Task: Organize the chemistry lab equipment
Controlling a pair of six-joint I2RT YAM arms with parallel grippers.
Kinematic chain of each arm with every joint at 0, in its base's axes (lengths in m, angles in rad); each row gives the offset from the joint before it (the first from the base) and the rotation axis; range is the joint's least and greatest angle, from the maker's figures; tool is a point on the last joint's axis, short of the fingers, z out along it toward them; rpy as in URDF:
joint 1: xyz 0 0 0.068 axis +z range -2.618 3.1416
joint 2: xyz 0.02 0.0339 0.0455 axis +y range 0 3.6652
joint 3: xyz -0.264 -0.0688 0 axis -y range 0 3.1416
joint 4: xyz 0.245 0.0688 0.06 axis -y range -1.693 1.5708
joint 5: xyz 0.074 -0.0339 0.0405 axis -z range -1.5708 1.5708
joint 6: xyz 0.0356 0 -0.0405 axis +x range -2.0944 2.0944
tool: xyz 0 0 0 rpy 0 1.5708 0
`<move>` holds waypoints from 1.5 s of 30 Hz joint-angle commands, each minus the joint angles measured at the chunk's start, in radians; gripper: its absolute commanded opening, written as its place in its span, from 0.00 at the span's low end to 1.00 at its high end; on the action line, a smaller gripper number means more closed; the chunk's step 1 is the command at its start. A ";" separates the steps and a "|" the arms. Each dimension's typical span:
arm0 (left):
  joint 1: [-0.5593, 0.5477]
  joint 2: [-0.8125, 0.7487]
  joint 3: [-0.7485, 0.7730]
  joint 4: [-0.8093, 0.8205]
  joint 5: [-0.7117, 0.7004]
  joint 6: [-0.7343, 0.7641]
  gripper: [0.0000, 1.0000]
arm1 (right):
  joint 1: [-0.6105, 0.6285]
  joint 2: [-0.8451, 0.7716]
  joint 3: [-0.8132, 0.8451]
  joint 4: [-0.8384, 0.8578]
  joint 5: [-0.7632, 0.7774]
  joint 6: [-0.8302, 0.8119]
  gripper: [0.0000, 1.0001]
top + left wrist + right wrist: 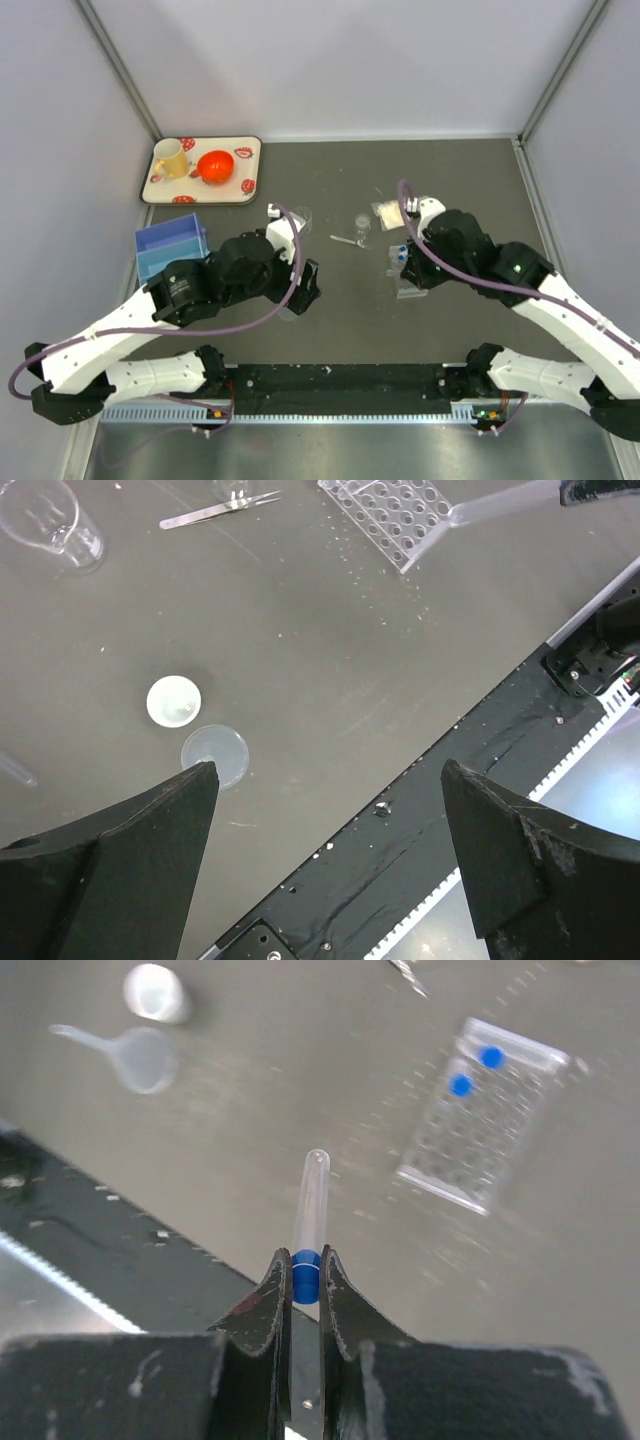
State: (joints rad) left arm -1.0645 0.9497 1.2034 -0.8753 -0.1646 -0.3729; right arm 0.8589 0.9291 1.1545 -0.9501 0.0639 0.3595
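Observation:
My right gripper (pixel 306 1258) is shut on the blue cap of a clear tube (pixel 312 1195) and holds it above the table, left of the gridded clear rack (pixel 480 1125). Two blue-capped tubes (pixel 475 1070) stand in the rack. In the top view this gripper (pixel 410 270) hovers by the rack (pixel 410 291). My left gripper (pixel 328 772) is open and empty near the front edge, also seen from the top (pixel 312 286). A small white round cup (pixel 173 700) and a clear round piece (pixel 220 750) lie just beyond its left finger. A clear funnel (pixel 140 1057) shows in the right wrist view.
Metal tweezers (pixel 347 240), a tiny clear cup (pixel 362 222), a small bag (pixel 388 210) and a clear beaker (pixel 302 214) lie mid-table. A blue bin (pixel 172 245) stands at left. A tray (pixel 250 180) at back left holds the yellow mug (pixel 172 160) and orange-red bowl (pixel 216 165).

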 commanded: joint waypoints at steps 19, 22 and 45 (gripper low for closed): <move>0.000 -0.131 -0.163 0.116 -0.006 -0.024 0.98 | -0.228 0.301 0.022 -0.043 0.103 -0.062 0.00; -0.002 -0.131 -0.165 0.116 -0.007 -0.020 0.98 | -0.258 0.346 0.024 -0.007 0.071 -0.070 0.00; 0.000 -0.135 -0.182 0.124 -0.046 0.006 0.98 | -0.313 0.547 0.082 0.096 0.054 -0.097 0.00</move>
State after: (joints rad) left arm -1.0645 0.8272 1.0229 -0.8036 -0.1879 -0.3859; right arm 0.5732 1.4601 1.1736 -0.8932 0.0910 0.2794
